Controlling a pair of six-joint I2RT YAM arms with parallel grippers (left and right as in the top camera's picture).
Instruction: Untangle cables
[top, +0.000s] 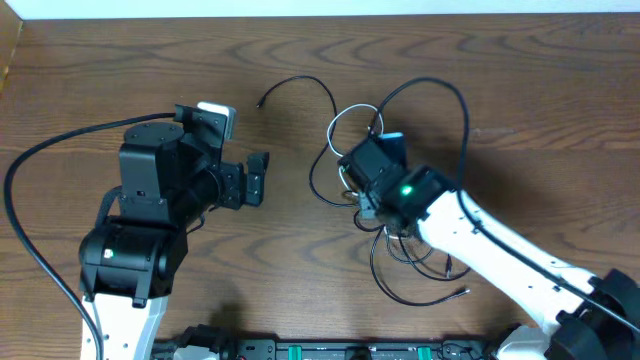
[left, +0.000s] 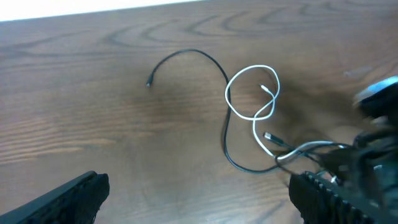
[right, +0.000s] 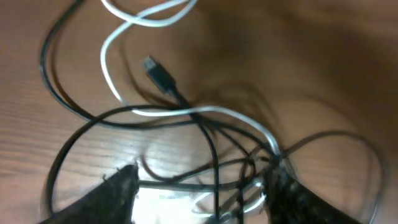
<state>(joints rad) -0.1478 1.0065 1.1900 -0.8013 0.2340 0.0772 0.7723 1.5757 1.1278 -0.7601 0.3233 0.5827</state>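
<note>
We judge the untangling to be in its early stage. The cables (right: 205, 124) lie knotted just right of the table's (top: 150, 70) middle, and nothing has been pulled clear yet.

The right claw (right: 202, 180) hangs low over the thickest part of the knot. Its fingers are spread, and several black strands and a white one run across the gap between them. We see none of them pinched. The left claw (top: 258, 180) is left of the heap, apart from it, spread wide and empty.

The white cable (left: 255, 118) makes a loose loop on the side of the knot toward the far edge. One black cable (left: 186, 52) arcs out of the heap toward the far left, and its free end lies alone on bare wood. A black plug (right: 158, 71) lies just beyond the right claw's fingers.

The step in hand looks to us like choosing a strand. The next move calls for closing on one cable, not the whole bundle between the fingers, and then drawing it away from the heap. The left claw could hold the rest down or take the lone black end. Closing on several strands at once would likely drag the knot along rather than loosen it.
</note>
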